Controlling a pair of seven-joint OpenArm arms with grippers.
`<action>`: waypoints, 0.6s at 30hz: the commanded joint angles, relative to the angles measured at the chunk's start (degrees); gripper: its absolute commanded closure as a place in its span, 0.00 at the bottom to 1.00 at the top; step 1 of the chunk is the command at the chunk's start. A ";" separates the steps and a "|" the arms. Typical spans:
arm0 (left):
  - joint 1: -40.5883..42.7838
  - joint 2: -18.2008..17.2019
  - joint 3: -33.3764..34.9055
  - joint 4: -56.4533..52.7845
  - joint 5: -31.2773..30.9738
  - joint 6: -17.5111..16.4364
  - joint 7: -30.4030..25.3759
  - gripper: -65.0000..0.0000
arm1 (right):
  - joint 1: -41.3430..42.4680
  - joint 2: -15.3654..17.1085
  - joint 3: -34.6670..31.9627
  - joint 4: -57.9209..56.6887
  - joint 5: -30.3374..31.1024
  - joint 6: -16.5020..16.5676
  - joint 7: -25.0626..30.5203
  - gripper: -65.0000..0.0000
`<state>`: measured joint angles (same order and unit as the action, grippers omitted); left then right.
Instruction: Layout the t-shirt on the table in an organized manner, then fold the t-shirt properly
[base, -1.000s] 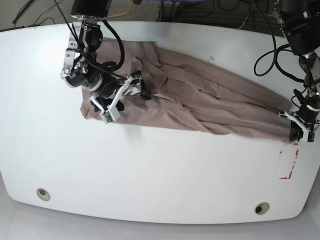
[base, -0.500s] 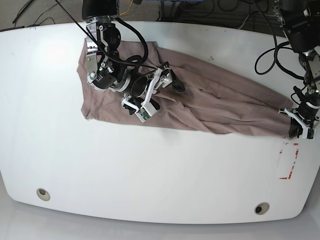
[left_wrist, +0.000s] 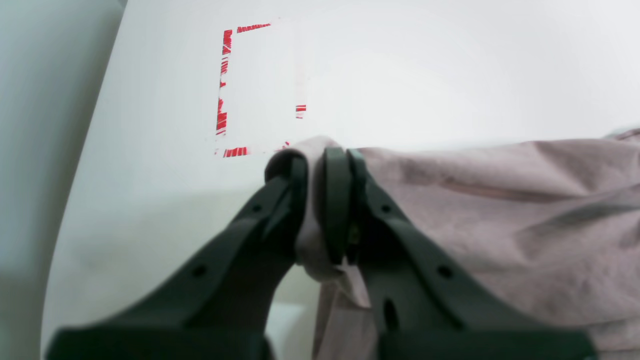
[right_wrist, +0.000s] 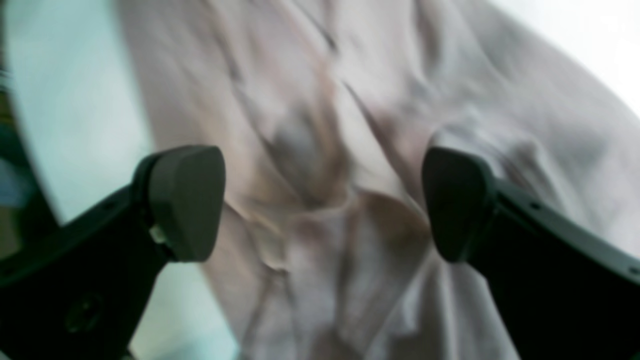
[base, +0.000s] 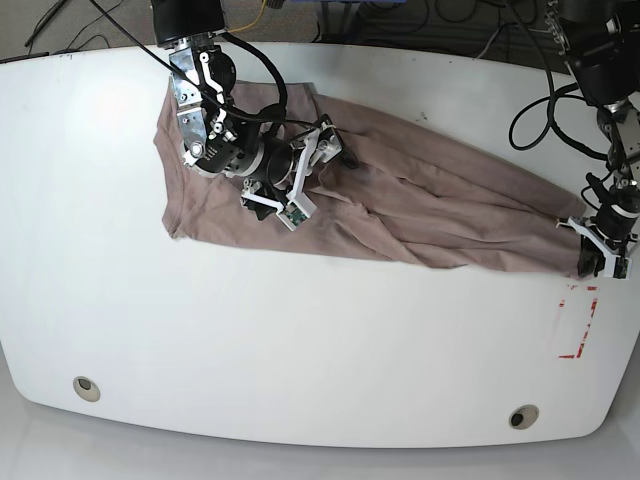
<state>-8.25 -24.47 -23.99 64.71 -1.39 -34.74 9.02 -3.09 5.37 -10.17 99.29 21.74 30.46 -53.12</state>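
Left wrist: left gripper (left_wrist: 320, 200) w/ jaws pinched on a fold of the t-shirt (left_wrist: 500, 225); red tape mark (left_wrist: 235, 90) just beyond on the table (left_wrist: 425, 65).
Right wrist: right gripper (right_wrist: 325, 200) spread wide, nothing between its pads (right_wrist: 187, 200); wrinkled shirt fabric beneath; blurred.
Base: t-shirt (base: 430, 200) lay stretched across the table's (base: 300, 350) far half, bunched twd its right end; right gripper (base: 305, 175) over its left part, left gripper (base: 600, 255) at its right tip; grommet holes (base: 87, 388) near the front edge.

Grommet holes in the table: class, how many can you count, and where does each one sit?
2. One hole sits near the table's front-left corner in the base view; the other sits near the front-right corner, below the red tape mark. The t-shirt could hide more.
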 joint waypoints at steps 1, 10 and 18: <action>-1.02 -1.33 -0.23 0.92 -1.03 0.15 -1.59 1.00 | 0.94 -0.31 0.11 1.07 -0.68 0.36 1.47 0.12; -1.02 -1.33 -0.23 0.92 -1.03 0.15 -1.59 1.00 | 1.03 -0.40 0.37 0.98 -3.85 0.36 1.56 0.51; -1.02 -1.33 -0.23 0.92 -1.03 0.15 -1.59 1.00 | 1.03 -0.93 0.28 0.89 -7.54 0.36 1.56 0.63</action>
<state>-8.23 -24.47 -23.97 64.71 -1.39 -34.76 8.99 -2.94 4.93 -9.91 99.26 14.17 30.50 -52.71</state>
